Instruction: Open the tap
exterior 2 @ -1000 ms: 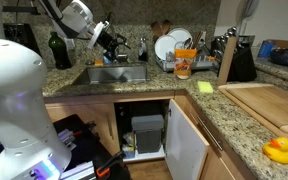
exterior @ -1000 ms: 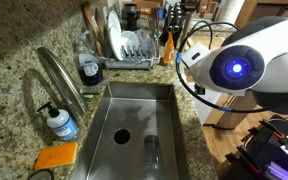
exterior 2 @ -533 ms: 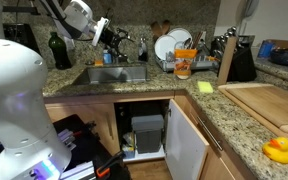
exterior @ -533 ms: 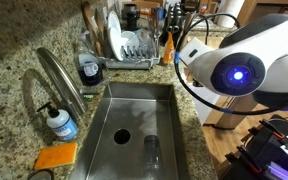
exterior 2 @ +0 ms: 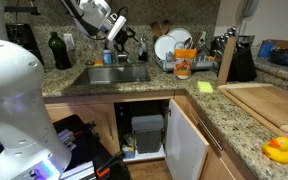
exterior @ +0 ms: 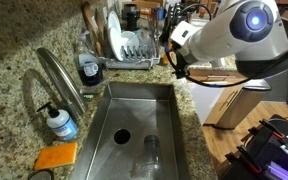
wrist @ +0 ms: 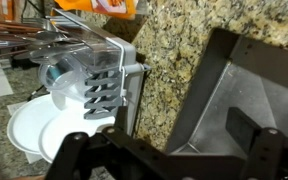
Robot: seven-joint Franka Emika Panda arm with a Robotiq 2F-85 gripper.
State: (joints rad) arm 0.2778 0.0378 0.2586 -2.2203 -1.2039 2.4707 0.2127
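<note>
The tap (exterior: 62,80) is a tall brushed-steel gooseneck that arches over the left side of the steel sink (exterior: 164,95). My gripper (exterior: 176,62) hangs over the sink's far right rim next to the dish rack, well away from the tap. It also shows in an exterior view (exterior 2: 127,38), above the sink. In the wrist view the gripper (wrist: 169,160) is open and empty, with granite counter and a corner of the sink basin between its fingers. The tap is out of the wrist view.
A soap bottle (exterior: 59,122) and an orange sponge (exterior: 56,156) sit by the tap's base. A glass (exterior: 152,150) lies in the basin. A dish rack with plates (exterior: 129,45) stands behind the sink. A cabinet door (exterior 2: 189,140) under the counter hangs open.
My arm has lifted and swung toward the back of the sink, bringing the gripper close to the dish rack. The gripper stays open. The tap has not moved.
</note>
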